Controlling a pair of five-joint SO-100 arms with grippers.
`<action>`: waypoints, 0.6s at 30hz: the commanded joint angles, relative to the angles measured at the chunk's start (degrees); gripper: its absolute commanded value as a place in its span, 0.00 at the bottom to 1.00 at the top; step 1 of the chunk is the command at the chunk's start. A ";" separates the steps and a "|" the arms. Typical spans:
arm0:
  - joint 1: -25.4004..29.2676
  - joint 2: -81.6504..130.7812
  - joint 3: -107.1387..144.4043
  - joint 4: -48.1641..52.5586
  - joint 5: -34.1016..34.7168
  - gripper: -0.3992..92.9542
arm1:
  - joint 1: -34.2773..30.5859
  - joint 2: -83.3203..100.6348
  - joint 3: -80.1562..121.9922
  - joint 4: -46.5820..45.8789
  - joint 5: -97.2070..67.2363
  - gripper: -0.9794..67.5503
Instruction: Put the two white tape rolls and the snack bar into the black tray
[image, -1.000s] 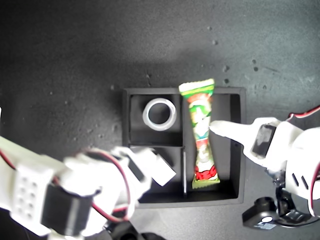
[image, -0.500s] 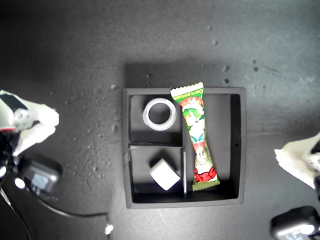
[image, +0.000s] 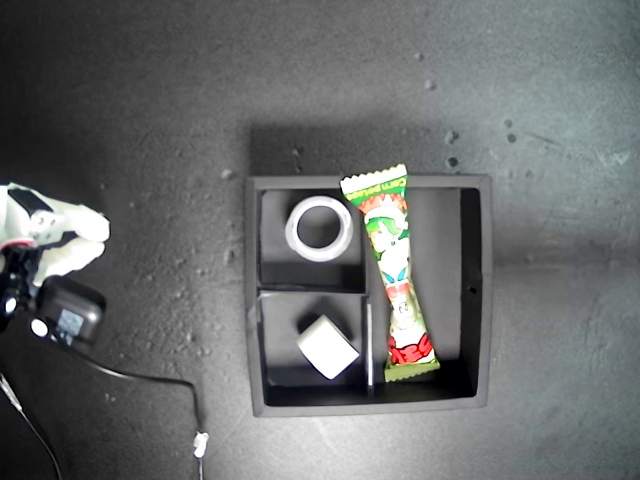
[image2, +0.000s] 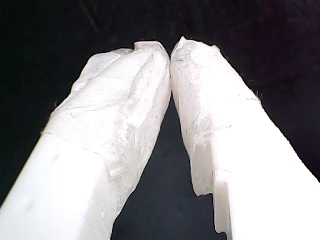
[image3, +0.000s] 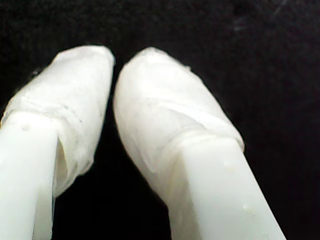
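Note:
The black tray (image: 487, 290) lies in the middle of the exterior view. The wider white tape roll (image: 293, 230) lies flat in its upper left compartment. The smaller roll (image: 328, 347) is tipped over in the lower left compartment. The green and white snack bar (image: 392, 270) lies lengthwise in the long right compartment, its top end resting on the tray's rim. My first gripper (image2: 171, 50) is shut, its padded tips touching with nothing between them. My second gripper (image3: 114, 62) is also shut and holds nothing. Both wrist views show only dark ground.
An arm's white padded gripper (image: 70, 235) sits at the exterior view's left edge, well away from the tray; the wrist views do not show which arm it is. Its black camera (image: 68, 312) and cable (image: 150, 380) trail below it. Dark speckled tabletop (image: 400, 80) surrounds the tray.
Both arms have pulled back from over the tray. One now sits at the exterior view's left edge, the other has left at the right. The smaller roll now lies uncovered in its compartment.

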 joint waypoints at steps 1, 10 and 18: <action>0.70 12.04 4.57 4.31 -0.53 0.00 | 0.35 16.52 24.26 -7.03 1.14 0.00; 0.44 12.04 10.11 4.39 -1.41 0.00 | 2.99 46.67 57.92 -10.28 -1.23 0.00; 1.58 12.04 10.11 8.88 -5.89 0.01 | 5.62 46.76 69.17 -13.54 -0.88 0.00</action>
